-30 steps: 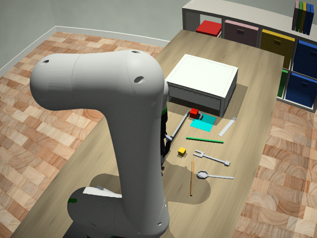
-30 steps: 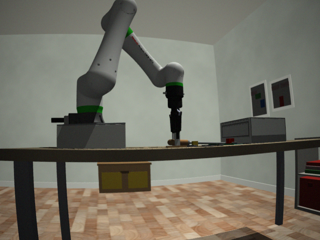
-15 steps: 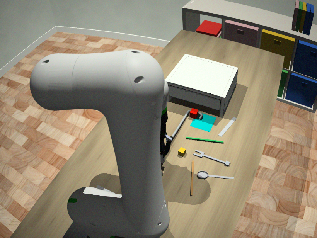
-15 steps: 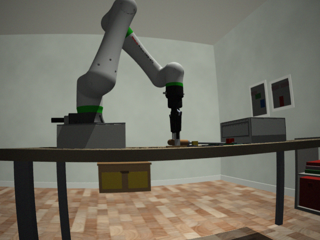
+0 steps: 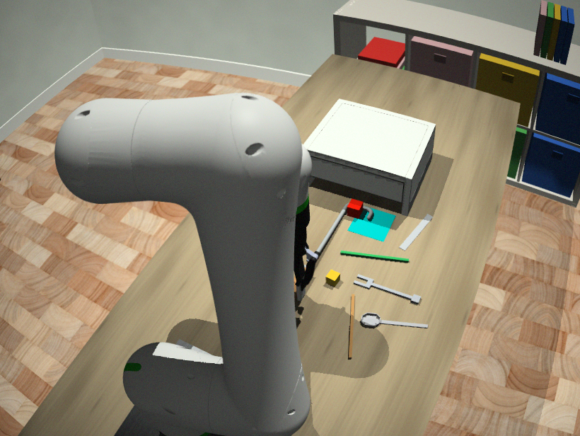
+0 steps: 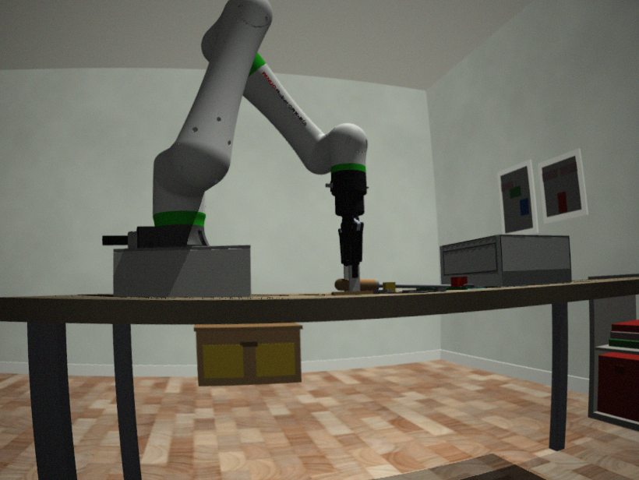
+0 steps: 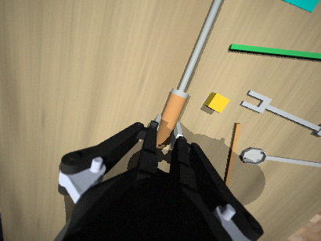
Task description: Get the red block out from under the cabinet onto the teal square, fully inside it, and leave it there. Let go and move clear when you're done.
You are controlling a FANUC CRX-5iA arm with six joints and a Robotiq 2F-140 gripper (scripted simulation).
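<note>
The red block (image 5: 354, 206) sits on the table just in front of the white cabinet (image 5: 373, 150), at the far-left corner of the teal square (image 5: 371, 224), and only partly over it. It also shows in the side view (image 6: 457, 280). A hook tool with a grey shaft (image 5: 331, 231) and curved end (image 5: 368, 213) wraps around the block. My gripper (image 7: 166, 124) is shut on the tool's orange handle (image 7: 171, 116), low over the table. The arm hides the gripper in the overhead view.
A green stick (image 5: 373, 256), a grey flat bar (image 5: 415, 231), a yellow cube (image 5: 332, 277), a grey fork tool (image 5: 387, 289), a wooden stick (image 5: 351, 325) and a ring tool (image 5: 392, 321) lie on the table. A shelf with coloured bins (image 5: 506, 79) stands behind.
</note>
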